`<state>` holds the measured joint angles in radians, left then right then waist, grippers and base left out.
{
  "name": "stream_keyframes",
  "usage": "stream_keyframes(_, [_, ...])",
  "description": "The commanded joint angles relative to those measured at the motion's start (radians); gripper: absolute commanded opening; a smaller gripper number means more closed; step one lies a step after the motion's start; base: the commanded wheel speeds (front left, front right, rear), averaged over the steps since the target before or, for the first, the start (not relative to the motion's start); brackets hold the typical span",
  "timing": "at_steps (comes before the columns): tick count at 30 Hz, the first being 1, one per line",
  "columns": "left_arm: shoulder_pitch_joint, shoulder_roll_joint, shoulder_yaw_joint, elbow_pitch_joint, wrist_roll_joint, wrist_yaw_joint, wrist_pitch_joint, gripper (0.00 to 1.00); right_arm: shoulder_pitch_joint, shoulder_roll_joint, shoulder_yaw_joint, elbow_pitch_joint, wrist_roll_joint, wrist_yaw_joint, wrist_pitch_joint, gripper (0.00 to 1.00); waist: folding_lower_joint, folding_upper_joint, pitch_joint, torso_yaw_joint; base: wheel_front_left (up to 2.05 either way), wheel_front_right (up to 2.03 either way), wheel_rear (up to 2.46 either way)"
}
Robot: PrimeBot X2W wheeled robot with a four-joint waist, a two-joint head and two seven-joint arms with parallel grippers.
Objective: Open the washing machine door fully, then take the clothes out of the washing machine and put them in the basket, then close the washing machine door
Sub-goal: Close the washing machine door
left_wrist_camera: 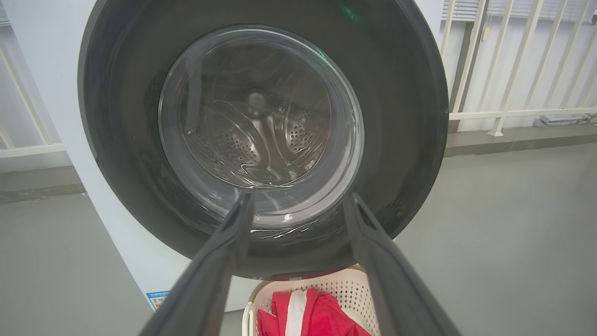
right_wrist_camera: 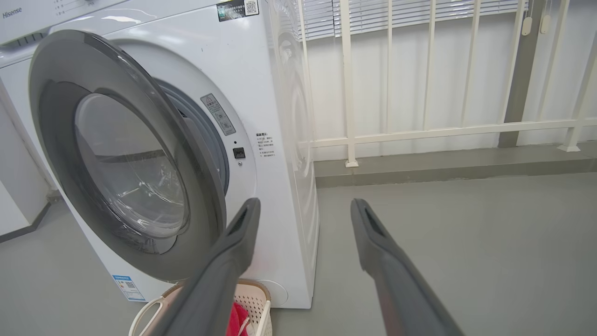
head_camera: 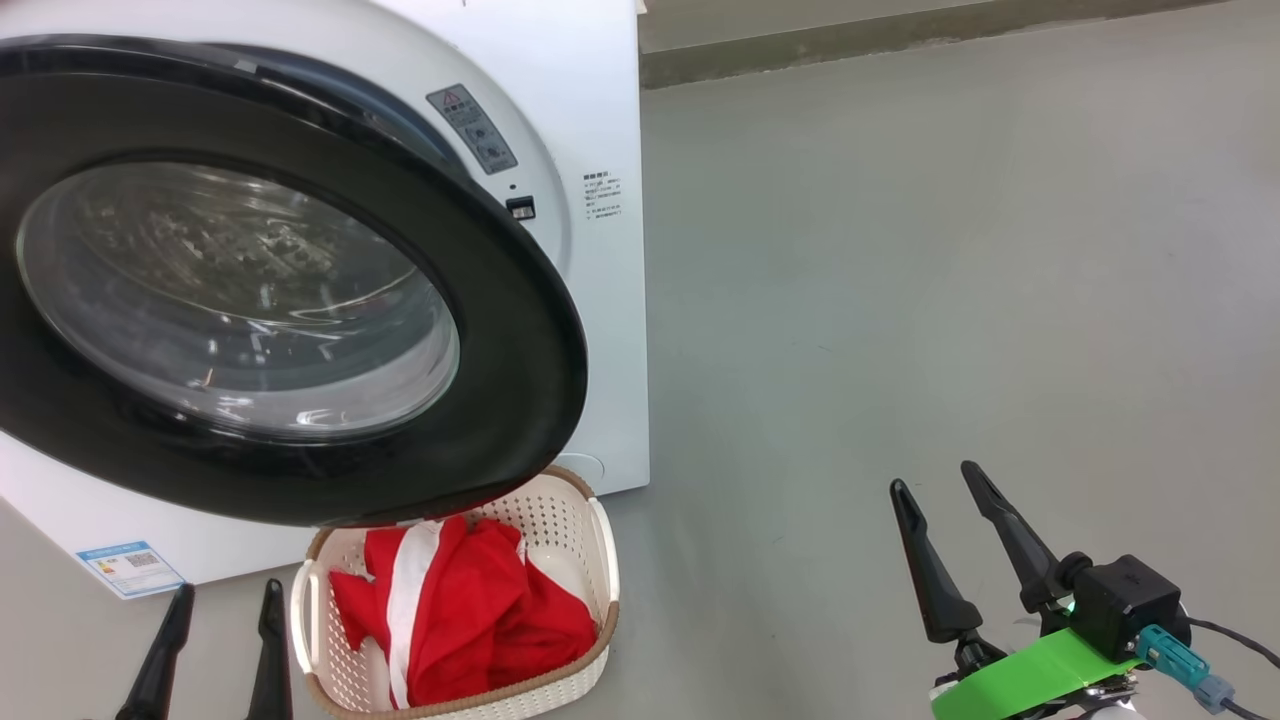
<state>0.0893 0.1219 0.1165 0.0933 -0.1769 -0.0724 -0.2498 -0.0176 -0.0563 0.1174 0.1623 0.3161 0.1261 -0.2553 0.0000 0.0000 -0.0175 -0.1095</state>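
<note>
While the left hand (head_camera: 226, 600) and right hand (head_camera: 935, 480) hang wide open, empty, a glancing push could skid off the glossy washing machine door (head_camera: 520, 330), leaving it unlatched.

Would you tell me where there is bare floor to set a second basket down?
Free: the grey floor right of the washing machine, up to the right gripper, and a narrower strip between the basket and that gripper. Crowded: in front of the machine, where the open door overhangs the basket of clothes, with the left gripper beside it.
</note>
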Motion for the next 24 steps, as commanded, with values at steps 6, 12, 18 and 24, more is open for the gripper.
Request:
stream_keyframes(6, [-0.032,-0.010,0.058,-0.009,0.024,-0.026,-0.012,1.00,-0.015,-0.003,0.024,-0.027,-0.005,0.005,-0.006,1.00,0.0000,0.0000,0.000,0.002,0.00,0.00,0.00])
stream_keyframes(12, [-0.035,-0.024,0.065,-0.006,0.037,-0.038,-0.012,1.00,-0.017,-0.004,0.032,-0.023,-0.003,0.005,-0.006,1.00,0.0000,0.0000,0.004,0.007,0.00,0.00,0.00])
stream_keyframes(18, [-0.041,-0.036,0.060,0.000,0.051,-0.045,-0.012,1.00,-0.024,-0.017,0.059,-0.002,0.003,0.005,-0.006,0.00,0.0000,0.0000,0.009,0.021,0.00,0.00,0.00])
stream_keyframes(24, [-0.052,-0.045,0.055,0.005,0.069,-0.048,-0.012,1.00,-0.094,-0.041,0.126,0.057,0.019,0.005,-0.006,0.00,0.0000,0.0000,0.027,0.061,0.00,0.00,0.00])
